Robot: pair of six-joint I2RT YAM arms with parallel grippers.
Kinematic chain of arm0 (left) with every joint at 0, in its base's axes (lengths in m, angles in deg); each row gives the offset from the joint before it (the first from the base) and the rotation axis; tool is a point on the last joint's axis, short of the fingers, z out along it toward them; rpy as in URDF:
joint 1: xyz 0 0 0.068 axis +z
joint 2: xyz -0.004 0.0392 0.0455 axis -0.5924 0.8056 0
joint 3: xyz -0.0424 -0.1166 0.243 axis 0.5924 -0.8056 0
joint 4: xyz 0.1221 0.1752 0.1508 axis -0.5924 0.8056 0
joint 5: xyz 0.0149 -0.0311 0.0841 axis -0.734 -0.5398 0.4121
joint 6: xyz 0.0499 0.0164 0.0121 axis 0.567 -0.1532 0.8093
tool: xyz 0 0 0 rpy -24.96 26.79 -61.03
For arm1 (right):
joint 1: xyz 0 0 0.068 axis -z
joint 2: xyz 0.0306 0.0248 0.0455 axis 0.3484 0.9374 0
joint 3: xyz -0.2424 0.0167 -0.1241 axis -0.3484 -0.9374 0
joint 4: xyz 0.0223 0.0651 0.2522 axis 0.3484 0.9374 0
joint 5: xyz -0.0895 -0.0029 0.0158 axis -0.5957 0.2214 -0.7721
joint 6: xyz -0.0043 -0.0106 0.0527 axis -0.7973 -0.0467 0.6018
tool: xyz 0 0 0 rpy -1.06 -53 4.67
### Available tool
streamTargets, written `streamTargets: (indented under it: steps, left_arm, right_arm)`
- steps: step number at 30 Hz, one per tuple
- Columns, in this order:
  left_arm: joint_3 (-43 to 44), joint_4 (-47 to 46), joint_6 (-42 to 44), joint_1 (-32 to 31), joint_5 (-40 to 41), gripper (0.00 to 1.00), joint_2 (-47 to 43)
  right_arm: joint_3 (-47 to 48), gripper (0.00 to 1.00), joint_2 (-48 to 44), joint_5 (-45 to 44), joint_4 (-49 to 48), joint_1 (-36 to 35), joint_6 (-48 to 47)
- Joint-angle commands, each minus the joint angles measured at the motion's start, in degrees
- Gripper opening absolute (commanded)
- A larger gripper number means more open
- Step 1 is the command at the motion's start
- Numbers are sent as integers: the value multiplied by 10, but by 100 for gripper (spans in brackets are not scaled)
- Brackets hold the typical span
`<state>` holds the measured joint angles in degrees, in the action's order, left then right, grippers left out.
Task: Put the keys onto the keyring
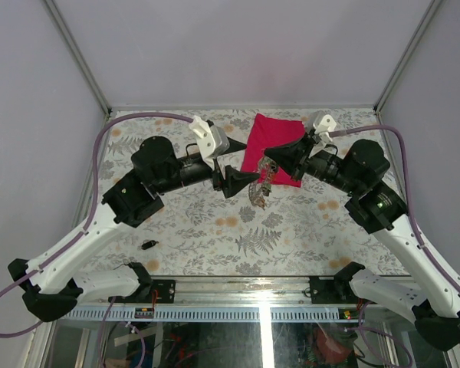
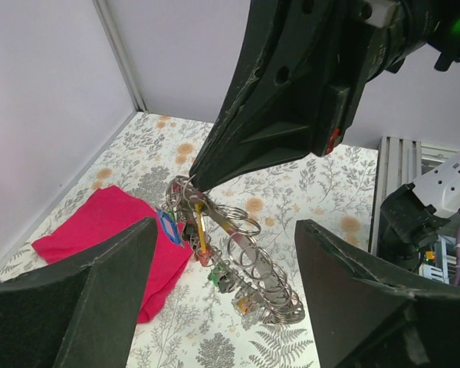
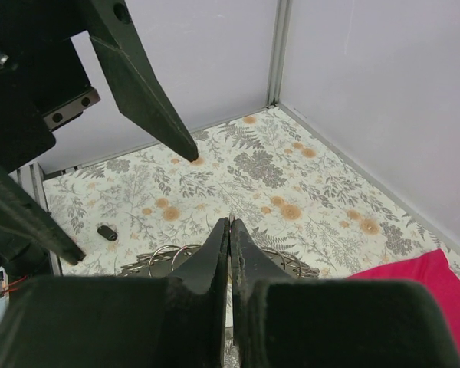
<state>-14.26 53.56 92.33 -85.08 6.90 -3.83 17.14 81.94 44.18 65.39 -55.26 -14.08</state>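
The keyring, a grey metal band strung with several small wire rings, hangs tilted above the table from my right gripper, which is shut on its upper end. Keys with blue, red and green heads dangle from it. My left gripper stands open, a finger on each side of the keyring without touching it. From above, the keyring hangs between the left gripper and the right gripper. A loose black key lies on the table at near left. In the right wrist view the right gripper pinches a thin metal edge.
A red folded cloth lies at the back centre of the floral table, just behind the keyring. Grey walls close the table on three sides. The black key also shows far off in the right wrist view.
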Motion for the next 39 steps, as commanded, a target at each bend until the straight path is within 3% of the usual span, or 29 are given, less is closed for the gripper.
streamTargets:
  steps: [1,19,33,39]
  left_arm:
    - [-3,-48,-21,-3,-16,75,8]
    - [-5,0,2,-3,9,70,59]
    - [-10,26,23,-7,17,49,78]
    - [-11,27,27,-7,19,36,83]
  right_arm:
    - [37,0,2,-28,-50,-2,12]
    - [34,0,1,-70,-70,-2,34]
    - [31,0,-3,-79,-84,-2,47]
    - [29,0,-5,-84,-83,-2,47]
